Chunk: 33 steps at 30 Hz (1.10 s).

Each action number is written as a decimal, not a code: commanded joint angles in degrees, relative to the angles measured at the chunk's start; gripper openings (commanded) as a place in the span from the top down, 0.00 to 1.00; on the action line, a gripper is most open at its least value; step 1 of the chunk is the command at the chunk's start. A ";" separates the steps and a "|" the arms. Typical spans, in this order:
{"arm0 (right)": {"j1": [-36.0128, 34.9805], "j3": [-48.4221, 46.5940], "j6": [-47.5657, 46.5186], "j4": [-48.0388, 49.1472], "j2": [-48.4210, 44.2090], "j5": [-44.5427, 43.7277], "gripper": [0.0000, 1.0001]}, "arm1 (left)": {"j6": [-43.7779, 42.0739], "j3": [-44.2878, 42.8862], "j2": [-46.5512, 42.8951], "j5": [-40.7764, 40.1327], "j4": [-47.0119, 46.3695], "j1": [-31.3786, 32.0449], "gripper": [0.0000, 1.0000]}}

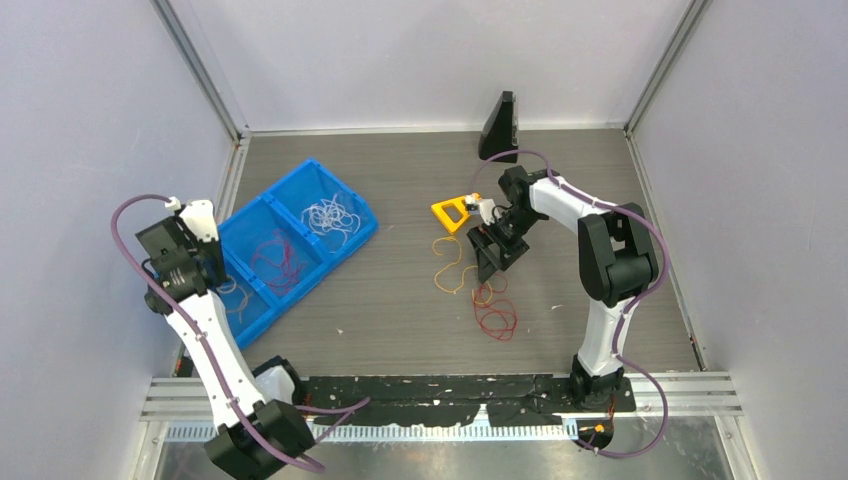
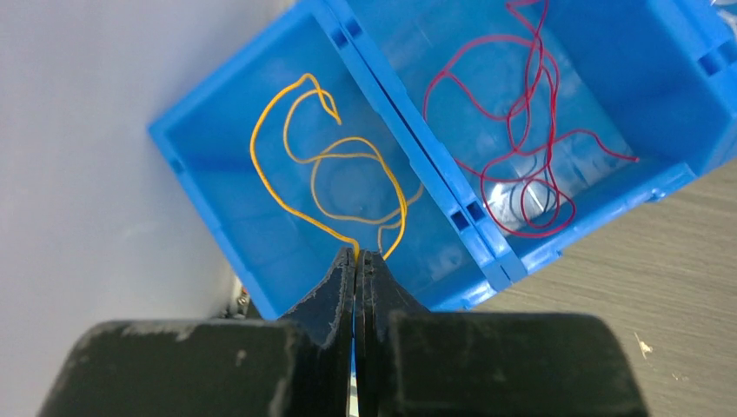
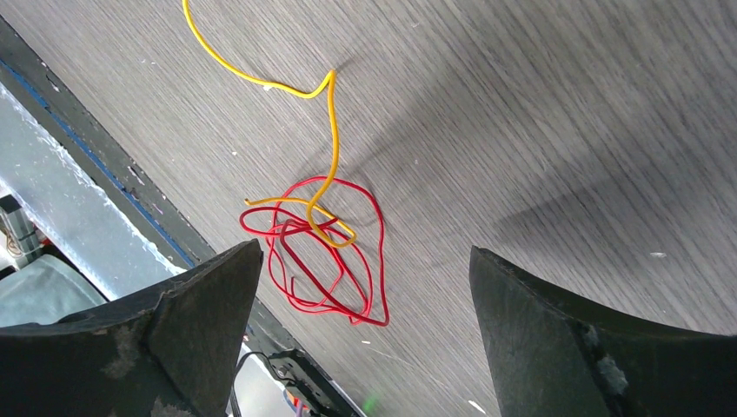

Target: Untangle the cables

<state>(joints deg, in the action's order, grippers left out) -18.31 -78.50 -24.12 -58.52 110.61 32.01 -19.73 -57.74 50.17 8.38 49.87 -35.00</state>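
Jaws: L clamped on yellow cable (image 2: 343,155) over bin (image 2: 213,187), R spread wide above tangle (image 3: 317,261).

Yellow triangle (image 1: 452,212) just left of the right claw (image 1: 497,262); black wedge (image 1: 500,127) beyond it; blue bin (image 2: 417,165) beneath the left claw (image 2: 358,258).

In the left wrist view, the end of the binned yellow cable (image 2: 253,139) is hidden between the pressed-together fingers of the left gripper (image 2: 358,256), and the blue bin (image 2: 439,187) and its red cable (image 2: 524,102) are cut off by the top and right edges. From above, the strands of the white cables (image 1: 330,215) are too small to be counted. In the right wrist view, the loose yellow cable (image 3: 334,130) is cut off at the top edge.
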 commanded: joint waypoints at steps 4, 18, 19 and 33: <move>0.65 -0.94 -2.63 -1.44 -2.54 0.38 0.05 | 2.56 -2.75 1.61 0.59 0.49 -0.33 0.72; 2.82 1.84 -11.05 -5.09 -12.57 6.21 0.03 | 5.66 -10.03 4.14 28.36 1.31 27.09 0.00; 2.83 2.47 -10.82 -5.10 -13.74 6.04 0.02 | 7.37 -9.01 5.42 30.59 -0.74 31.03 0.02; 6.11 10.18 -2.20 0.82 -11.63 10.95 0.23 | 21.47 -8.36 35.52 38.38 -28.98 65.48 0.28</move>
<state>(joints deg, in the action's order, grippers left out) -12.21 -68.29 -28.80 -60.95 97.71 39.55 0.60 -62.59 84.23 43.16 31.33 25.69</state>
